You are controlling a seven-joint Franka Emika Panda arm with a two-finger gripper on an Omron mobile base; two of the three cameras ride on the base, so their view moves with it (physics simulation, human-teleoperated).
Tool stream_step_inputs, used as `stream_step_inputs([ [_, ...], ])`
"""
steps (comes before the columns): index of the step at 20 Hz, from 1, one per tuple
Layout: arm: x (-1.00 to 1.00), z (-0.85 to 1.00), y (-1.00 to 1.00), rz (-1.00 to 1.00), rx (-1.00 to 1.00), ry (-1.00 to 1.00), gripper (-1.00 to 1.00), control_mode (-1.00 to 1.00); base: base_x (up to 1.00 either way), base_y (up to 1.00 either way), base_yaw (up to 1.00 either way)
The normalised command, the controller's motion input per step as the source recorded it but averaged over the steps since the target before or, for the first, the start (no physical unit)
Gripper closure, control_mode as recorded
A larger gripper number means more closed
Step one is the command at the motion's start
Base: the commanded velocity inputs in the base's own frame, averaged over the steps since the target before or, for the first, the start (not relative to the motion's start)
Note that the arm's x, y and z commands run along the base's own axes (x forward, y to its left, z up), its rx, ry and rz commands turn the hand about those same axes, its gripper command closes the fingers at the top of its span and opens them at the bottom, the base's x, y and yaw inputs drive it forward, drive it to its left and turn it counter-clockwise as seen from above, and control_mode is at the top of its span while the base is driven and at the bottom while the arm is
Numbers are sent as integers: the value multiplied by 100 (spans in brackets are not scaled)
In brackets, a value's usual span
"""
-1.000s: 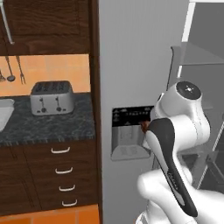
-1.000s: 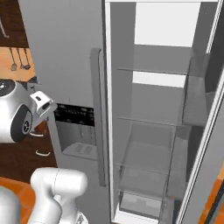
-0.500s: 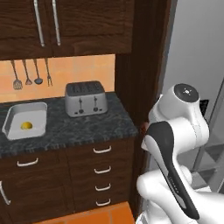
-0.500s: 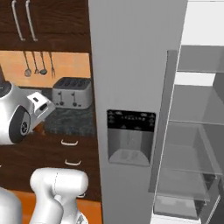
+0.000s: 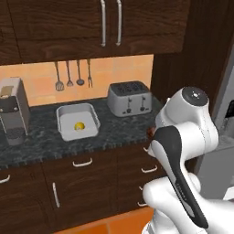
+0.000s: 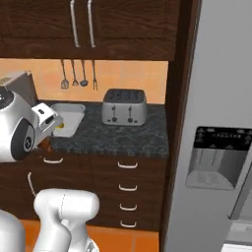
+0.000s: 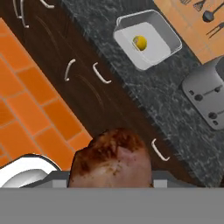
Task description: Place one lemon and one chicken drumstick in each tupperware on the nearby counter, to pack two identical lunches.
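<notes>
Gripper (image 7: 111, 181) clamps a browned chicken drumstick (image 7: 111, 159) — held out in front of the drawers (image 5: 82, 183), short of the counter (image 5: 114, 132). Beside the toaster (image 5: 130, 98) sits one tupperware (image 5: 63, 113) — a lemon (image 5: 79, 125) lies inside it.

Base has swung left: fridge slid off to right edge of both base views; counter (image 5: 114, 132), toaster (image 5: 129, 98) and tupperware (image 5: 77, 121) w/ 1 lemon (image 5: 79, 125) now mid-frame.
</notes>
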Motion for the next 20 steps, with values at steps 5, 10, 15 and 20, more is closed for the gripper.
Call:
stream_step_inputs([
  [5,0,0,0,0,0,0,100,100,40,100,-3],
  [10,0,0,0,0,0,0,100,100,45,62,0],
  [15,0,0,0,0,0,0,100,100,73,2,0],
  [20,0,0,0,0,3,2,100,-100,42,0,0],
])
